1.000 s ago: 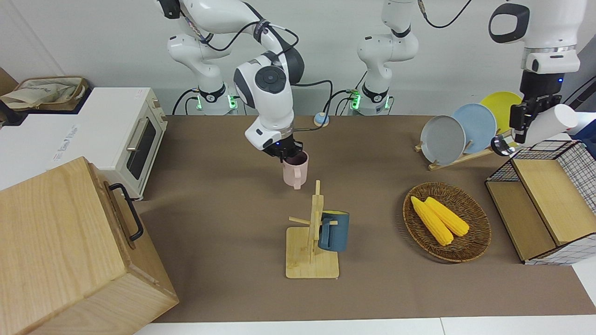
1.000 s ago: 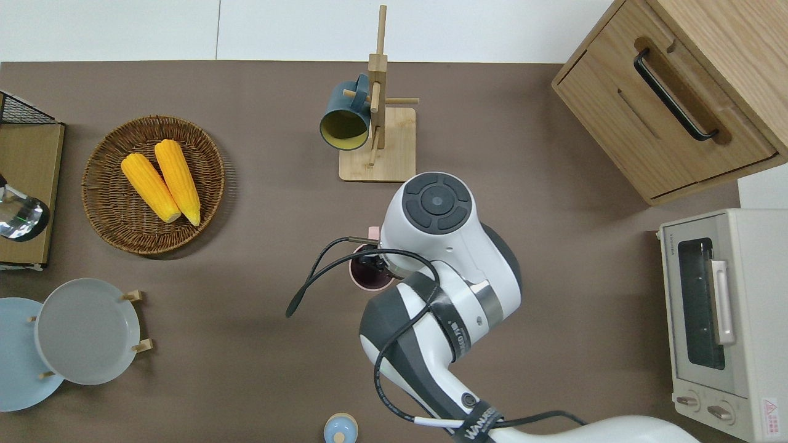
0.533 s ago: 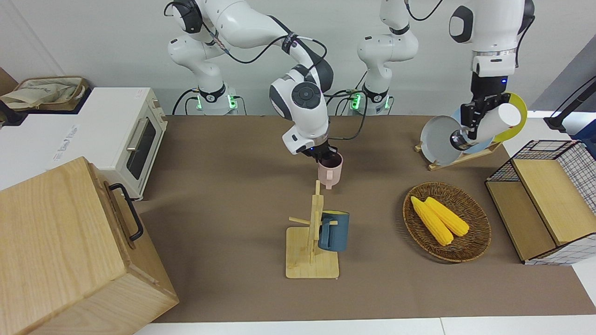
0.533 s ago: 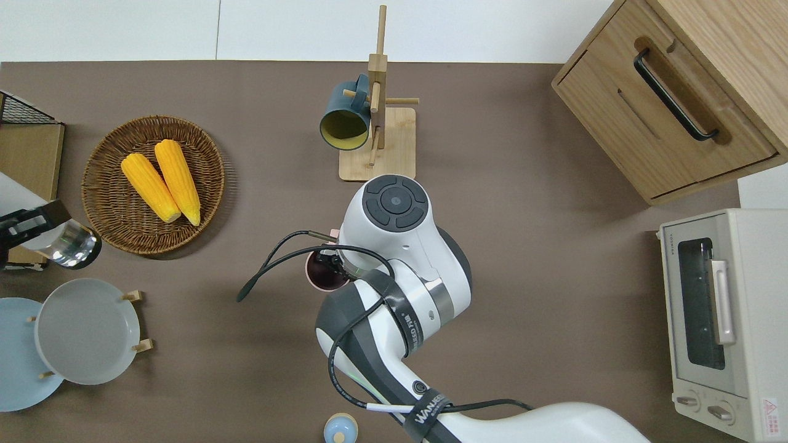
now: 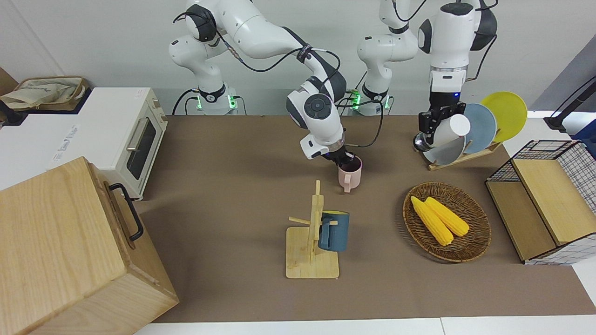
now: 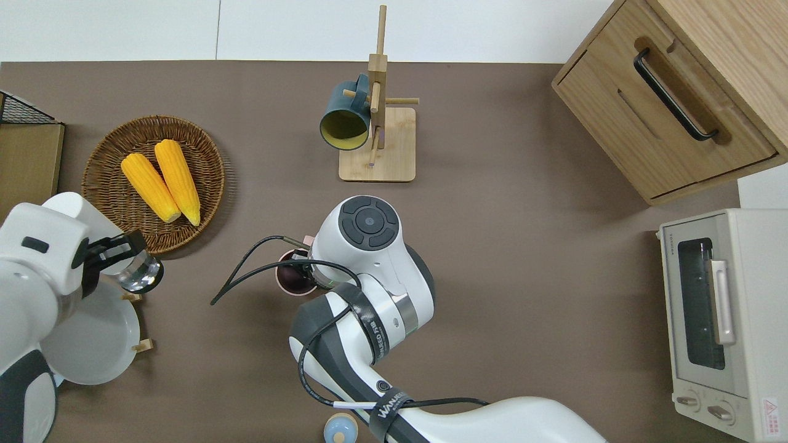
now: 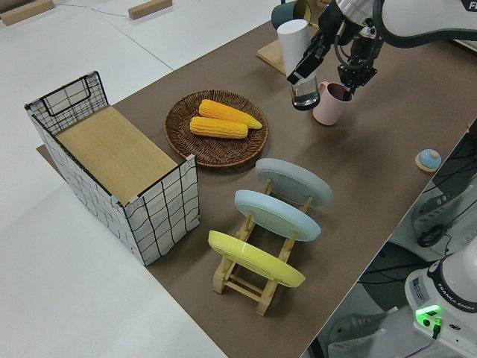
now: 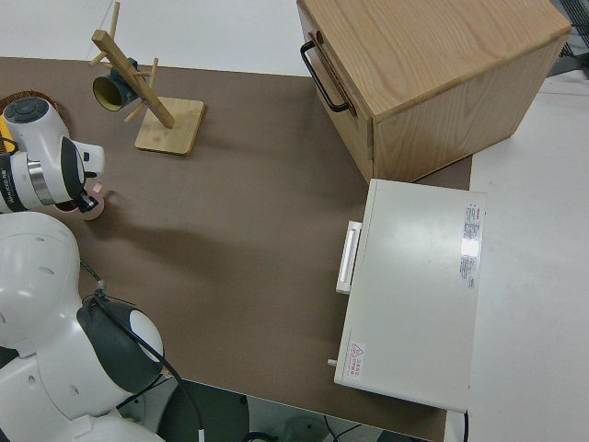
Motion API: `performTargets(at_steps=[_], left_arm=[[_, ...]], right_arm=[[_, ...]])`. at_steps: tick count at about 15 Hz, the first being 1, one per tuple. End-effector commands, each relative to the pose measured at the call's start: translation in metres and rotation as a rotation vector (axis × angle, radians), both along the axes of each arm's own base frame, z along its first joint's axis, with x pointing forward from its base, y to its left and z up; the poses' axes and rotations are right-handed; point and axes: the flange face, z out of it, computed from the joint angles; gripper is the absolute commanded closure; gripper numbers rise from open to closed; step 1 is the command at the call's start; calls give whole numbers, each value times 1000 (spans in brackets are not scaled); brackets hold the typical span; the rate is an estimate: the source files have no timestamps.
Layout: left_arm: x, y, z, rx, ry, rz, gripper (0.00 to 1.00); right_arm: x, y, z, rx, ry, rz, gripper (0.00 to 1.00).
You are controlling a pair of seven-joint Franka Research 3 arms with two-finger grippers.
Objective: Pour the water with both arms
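Now right gripper [image 5: 345,160] carries pink mug [image 5: 350,175] closer, left gripper [image 5: 432,125] brings bottle [image 5: 446,130].

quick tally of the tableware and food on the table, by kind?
Mugs: 2, pink and dark blue
Plates: 3, grey, light blue, yellow
Corn cobs: 2
Bottle: 1
Baskets: 2, wicker and wire
Total: 10

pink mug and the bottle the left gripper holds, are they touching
Apart. The front view shows a wide stretch of brown table between the pink mug, held by the right gripper, and the white bottle in the left gripper.
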Motion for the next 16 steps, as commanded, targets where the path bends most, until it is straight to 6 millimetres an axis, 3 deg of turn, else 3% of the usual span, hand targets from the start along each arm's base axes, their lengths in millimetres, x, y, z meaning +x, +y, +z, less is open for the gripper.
performTargets(at_steps=[1, 2, 6, 8, 11, 16], left_arm=[[-15, -21, -11, -8, -42, -11, 978], [-17, -25, -20, -18, -47, -7, 978], [-20, -47, -38, -68, -43, -18, 980], [-21, -50, -38, -81, -40, -19, 980], [-21, -51, -40, -82, -37, -20, 980], [-32, -68, -54, -102, -3, -43, 980]], right_arm=[[4, 9, -6, 22, 10, -39, 793], [7, 11, -3, 26, 6, -46, 8], [22, 7, 26, 58, -20, -78, 9], [31, -8, 57, 92, -16, -146, 9], [49, -59, 111, 114, -37, -186, 9], [54, -149, 168, -30, -106, -44, 9]])
